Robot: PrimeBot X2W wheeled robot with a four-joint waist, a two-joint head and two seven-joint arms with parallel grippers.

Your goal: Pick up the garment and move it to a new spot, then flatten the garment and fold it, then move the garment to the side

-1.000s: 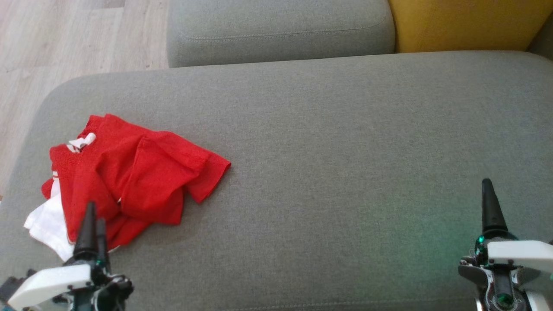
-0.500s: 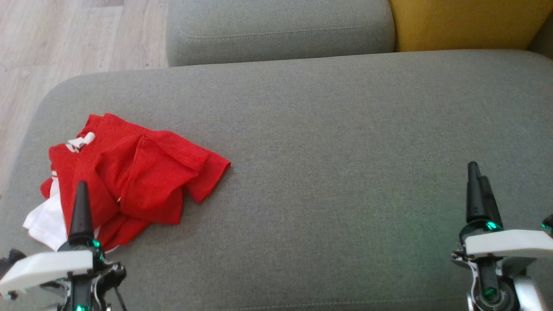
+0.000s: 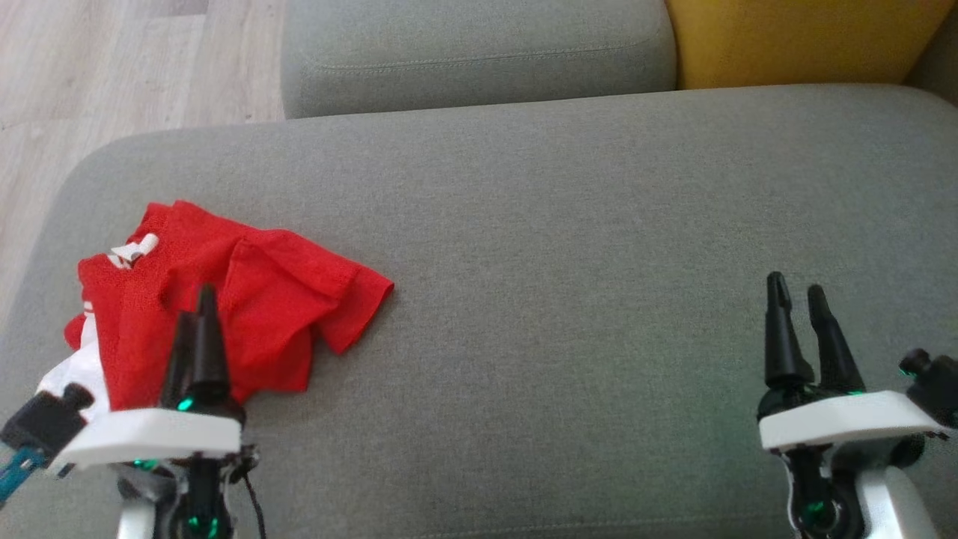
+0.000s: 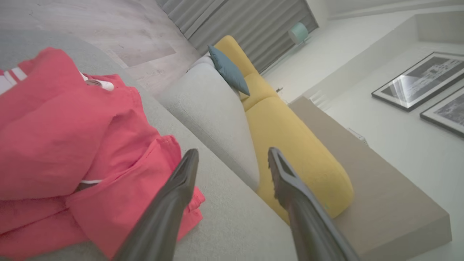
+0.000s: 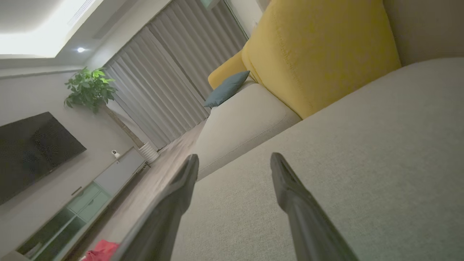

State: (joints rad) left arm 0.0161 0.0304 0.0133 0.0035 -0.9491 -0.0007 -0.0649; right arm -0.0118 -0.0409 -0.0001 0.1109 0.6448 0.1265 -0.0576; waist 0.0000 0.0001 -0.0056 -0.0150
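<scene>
Garment (image 3: 277, 314) crumpled on sofa (image 3: 561, 262), left gripper (image 4: 232, 152) spread near it

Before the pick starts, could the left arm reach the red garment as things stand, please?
Probably yes: the left gripper hangs open close by the crumpled garment on the sofa cushion, with nothing between them.

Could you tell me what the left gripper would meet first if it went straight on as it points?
Probably the grey cushion behind the seat, seen between the fingertips of the open left gripper. The red garment lies just beside that line, so one finger may brush it; depth is unclear.
</scene>
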